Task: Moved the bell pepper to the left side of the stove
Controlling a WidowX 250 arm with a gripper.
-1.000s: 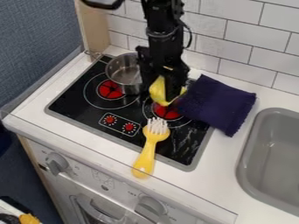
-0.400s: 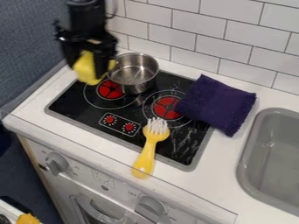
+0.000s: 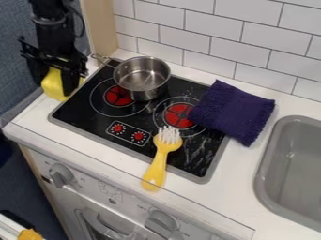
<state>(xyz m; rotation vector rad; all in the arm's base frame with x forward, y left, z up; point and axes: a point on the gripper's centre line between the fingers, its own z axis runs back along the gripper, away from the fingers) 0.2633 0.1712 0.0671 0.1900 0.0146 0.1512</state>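
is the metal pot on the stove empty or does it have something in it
Empty, as far as the view shows: the pot has no lid, and only bare metal shows on its inner wall and visible bottom.

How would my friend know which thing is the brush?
Start at the black stove set in the white counter. A yellow brush lies across its near edge. Unlike the purple cloth and silver pot nearby, it has a long handle and white bristles.

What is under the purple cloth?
The purple cloth covers the back right part of the stove, including some of the ring around the right burner, and a patch of white counter. Whether anything else lies beneath is hidden.
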